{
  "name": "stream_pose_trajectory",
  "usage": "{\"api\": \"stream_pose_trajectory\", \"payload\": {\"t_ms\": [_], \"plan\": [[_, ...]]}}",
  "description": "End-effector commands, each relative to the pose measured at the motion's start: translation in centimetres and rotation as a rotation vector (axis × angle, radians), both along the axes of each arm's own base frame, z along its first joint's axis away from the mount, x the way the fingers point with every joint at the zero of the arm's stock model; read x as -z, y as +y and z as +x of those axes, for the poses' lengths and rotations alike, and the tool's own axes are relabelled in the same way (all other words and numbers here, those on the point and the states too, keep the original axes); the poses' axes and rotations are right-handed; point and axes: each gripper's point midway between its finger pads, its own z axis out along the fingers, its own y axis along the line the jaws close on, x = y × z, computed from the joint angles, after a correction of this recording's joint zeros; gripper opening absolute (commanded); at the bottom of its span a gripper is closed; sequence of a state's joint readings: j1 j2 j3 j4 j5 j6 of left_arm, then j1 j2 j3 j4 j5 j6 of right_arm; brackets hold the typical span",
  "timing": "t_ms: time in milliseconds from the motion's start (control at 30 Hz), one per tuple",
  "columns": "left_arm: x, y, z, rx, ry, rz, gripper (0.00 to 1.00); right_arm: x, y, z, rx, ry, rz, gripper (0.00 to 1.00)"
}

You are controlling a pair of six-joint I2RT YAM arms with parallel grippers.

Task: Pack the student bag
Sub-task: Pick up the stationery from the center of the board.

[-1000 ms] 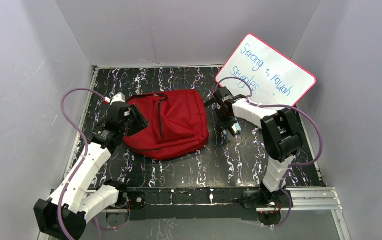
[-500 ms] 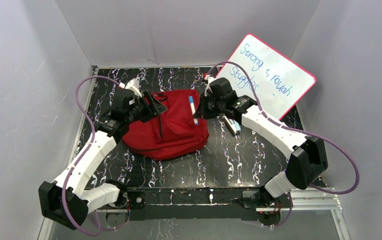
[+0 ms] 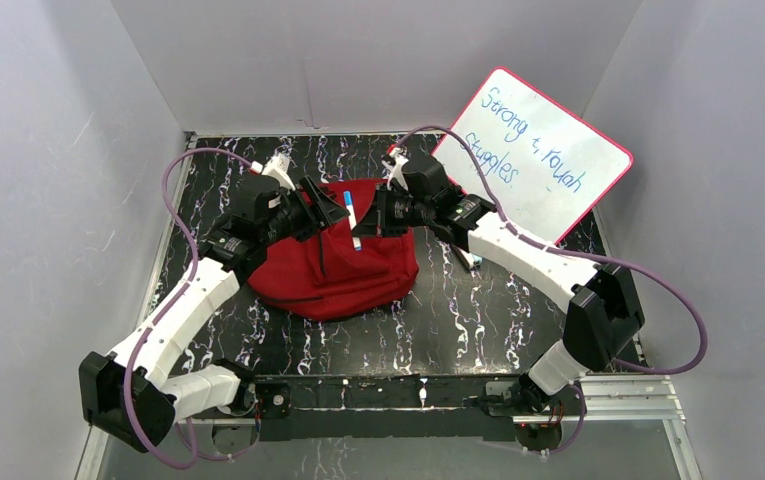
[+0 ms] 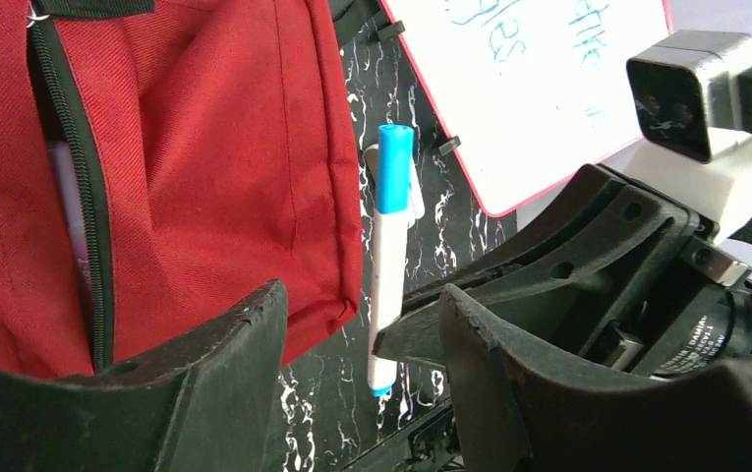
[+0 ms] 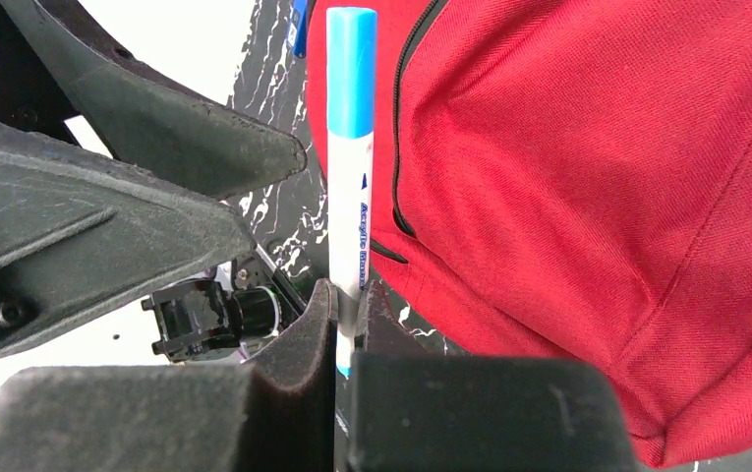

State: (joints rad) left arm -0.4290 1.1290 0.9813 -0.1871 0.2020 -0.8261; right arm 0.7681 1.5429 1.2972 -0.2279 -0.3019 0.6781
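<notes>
The red student bag [image 3: 343, 265] lies at the table's middle left, its dark zipper [image 4: 86, 216] partly open. My right gripper [image 3: 366, 222] is shut on the lower end of a white marker with a blue cap [image 3: 352, 222] and holds it upright above the bag's upper part. The right wrist view shows the marker [image 5: 350, 147] clamped between my pads, with the bag [image 5: 598, 197] to its right. My left gripper [image 3: 323, 212] is open and empty, facing the marker [image 4: 389, 256] from the left at the bag's edge [image 4: 185, 177].
A pink-framed whiteboard [image 3: 543, 145] with blue writing leans against the back right wall. A small object [image 3: 470, 260] lies on the black marbled table [image 3: 458, 320] beside the right forearm. Grey walls enclose the table on three sides.
My right gripper lifted the marker from the table near the whiteboard and carried it left over the bag. My left gripper rose and moved right toward it.
</notes>
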Motion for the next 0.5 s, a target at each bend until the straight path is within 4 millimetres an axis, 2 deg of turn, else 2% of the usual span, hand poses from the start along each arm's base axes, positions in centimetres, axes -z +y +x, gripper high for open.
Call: {"api": "stream_pose_trajectory", "payload": {"t_ms": [0, 300, 467], "plan": [[-1.5, -0.5, 0.5, -0.014, -0.033, -0.038, 0.56, -4.3, 2.0, 0.0, -0.047, -0.060, 0.122, 0.00], [-0.4, -1.3, 0.3, 0.006, -0.004, -0.033, 0.52, -5.5, 2.8, -0.5, -0.081, -0.083, 0.172, 0.00], [-0.1, -1.4, 0.1, 0.002, 0.006, -0.035, 0.40, -6.3, 3.0, -0.7, -0.090, -0.106, 0.199, 0.00]]}}
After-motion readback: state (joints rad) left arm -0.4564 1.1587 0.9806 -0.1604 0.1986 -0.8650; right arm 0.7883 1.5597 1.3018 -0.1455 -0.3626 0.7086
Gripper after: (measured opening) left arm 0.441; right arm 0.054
